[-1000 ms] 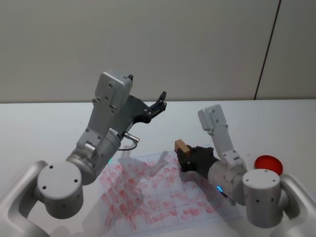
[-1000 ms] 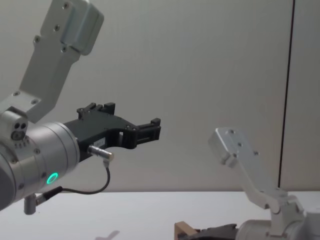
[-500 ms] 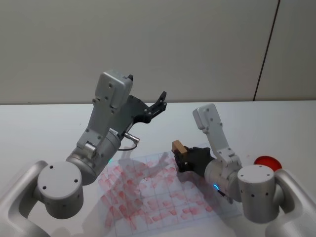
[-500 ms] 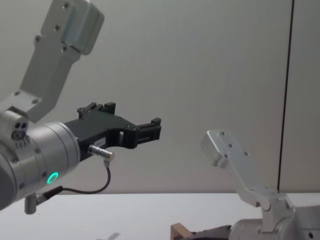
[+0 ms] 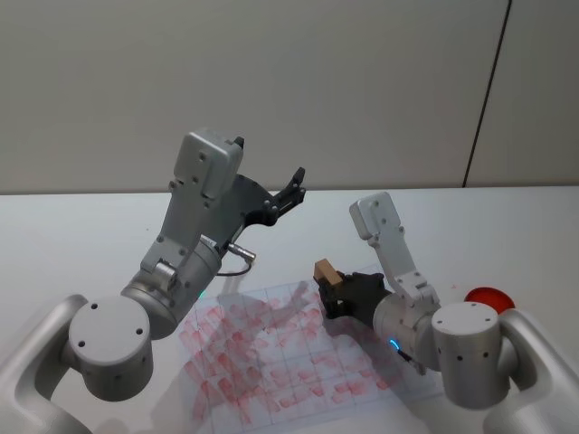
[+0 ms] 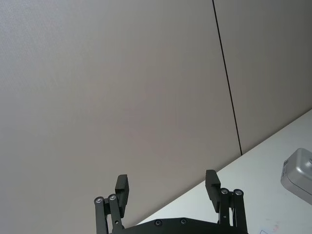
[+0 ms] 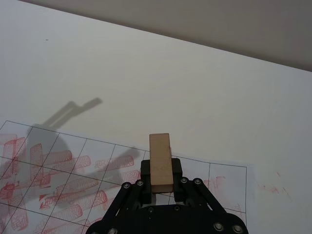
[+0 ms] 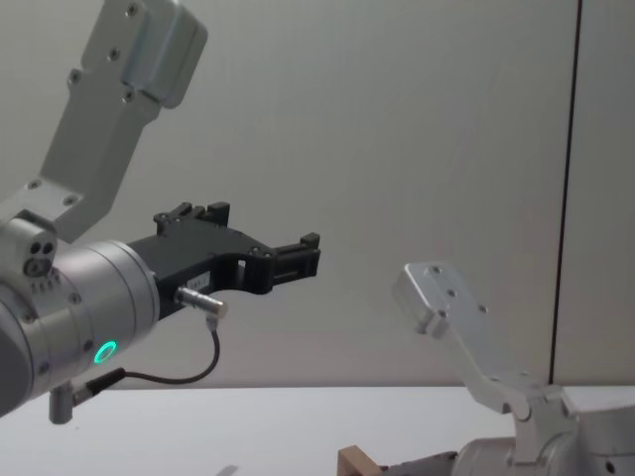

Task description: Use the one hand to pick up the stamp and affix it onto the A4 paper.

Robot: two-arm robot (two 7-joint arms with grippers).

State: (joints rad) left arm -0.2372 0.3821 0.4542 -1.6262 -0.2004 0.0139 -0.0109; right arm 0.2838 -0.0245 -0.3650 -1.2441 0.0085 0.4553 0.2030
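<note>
Right gripper [image 7: 161, 174]: fingers clamped on wooden stamp [image 7: 160, 161], long axis projecting ahead of fingertips. Gridded A4 paper [image 7: 227, 176] beneath claw, far row under stamp; contact not discernible. Left gripper [image 6: 167, 181]: raised, fingers apart, parked.

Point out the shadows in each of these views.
Right wrist view: a soft gripper-shaped shadow crosses the table and runs onto the A4 paper beside the stamp. Head view: soft grey shadow covers the paper's far left part.
</note>
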